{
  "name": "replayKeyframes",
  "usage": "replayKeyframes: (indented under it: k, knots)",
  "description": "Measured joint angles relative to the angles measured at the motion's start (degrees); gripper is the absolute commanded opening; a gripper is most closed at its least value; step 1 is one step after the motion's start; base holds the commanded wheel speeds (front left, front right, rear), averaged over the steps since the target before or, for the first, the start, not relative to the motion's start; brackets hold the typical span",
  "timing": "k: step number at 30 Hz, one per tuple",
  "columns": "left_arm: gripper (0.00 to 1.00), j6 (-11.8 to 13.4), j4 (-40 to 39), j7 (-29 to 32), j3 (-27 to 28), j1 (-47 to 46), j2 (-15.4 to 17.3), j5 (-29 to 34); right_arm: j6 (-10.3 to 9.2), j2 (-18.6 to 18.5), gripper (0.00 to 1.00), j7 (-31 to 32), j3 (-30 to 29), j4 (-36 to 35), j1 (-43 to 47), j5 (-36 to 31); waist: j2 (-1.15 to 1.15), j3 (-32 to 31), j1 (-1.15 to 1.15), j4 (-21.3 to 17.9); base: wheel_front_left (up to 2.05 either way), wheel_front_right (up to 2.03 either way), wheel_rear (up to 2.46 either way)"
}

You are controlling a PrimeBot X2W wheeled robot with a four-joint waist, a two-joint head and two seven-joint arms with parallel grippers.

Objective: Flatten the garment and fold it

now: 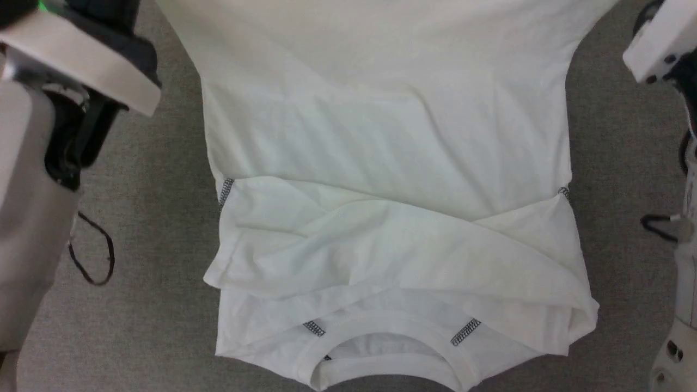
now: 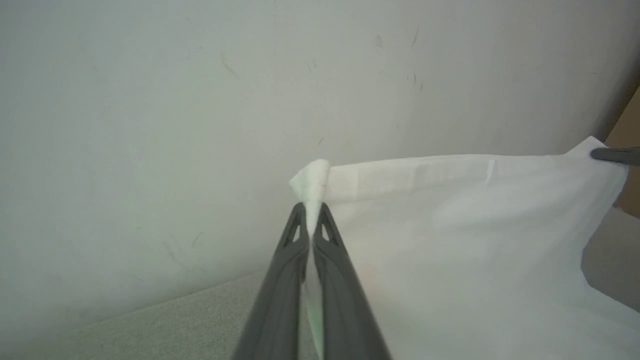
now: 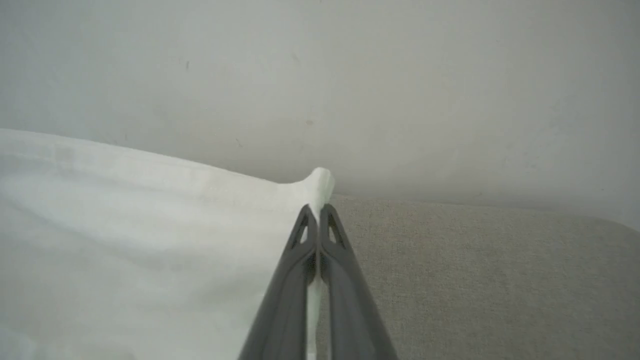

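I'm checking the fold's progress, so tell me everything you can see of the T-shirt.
The T-shirt is white, thin and slightly creased, with dark zigzag stitching at the seams and a ribbed round collar nearest the robot. Its collar end lies on the grey surface, with both sides folded inward across the chest. The far edge is raised and stretched: the left gripper and the right gripper are each shut on one corner.
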Motion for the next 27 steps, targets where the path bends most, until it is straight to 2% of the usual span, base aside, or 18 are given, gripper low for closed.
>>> replayKeyframes:
  k: [5,10,15,22,27]
  knots:
    - [0.00,0.64,-7.70,-1.85,-0.12,10.83,2.97,-1.44,0.00,-0.91,0.00,0.12,-1.25,-7.10,11.20,4.56,0.00,-3.58,-0.01,0.61,0.00,0.00,0.00]
    - [0.00,4.21,-16.80,-3.08,0.43,21.46,5.67,-2.76,0.00,-0.60,0.00,0.16,-3.45,-14.58,22.02,7.48,0.00,-7.27,-0.01,1.17,0.00,0.00,0.00]
    - [0.00,8.54,-25.39,-4.48,0.71,34.04,7.95,-3.64,0.00,1.29,0.00,-0.08,-4.80,-21.14,32.22,9.90,0.00,-10.80,-0.01,1.54,0.00,0.00,0.00]
    - [0.00,13.35,-33.72,-6.46,2.12,50.53,7.80,-4.53,0.00,3.83,0.00,-3.34,-7.21,-28.08,44.96,11.35,0.00,-14.12,-0.01,1.90,0.00,0.00,0.00]
    - [0.00,13.78,-34.98,-6.87,2.12,58.74,5.71,-4.92,0.00,4.69,0.00,-5.17,-7.53,-29.49,53.92,12.45,0.00,-15.83,-0.01,2.03,0.00,0.00,0.00]
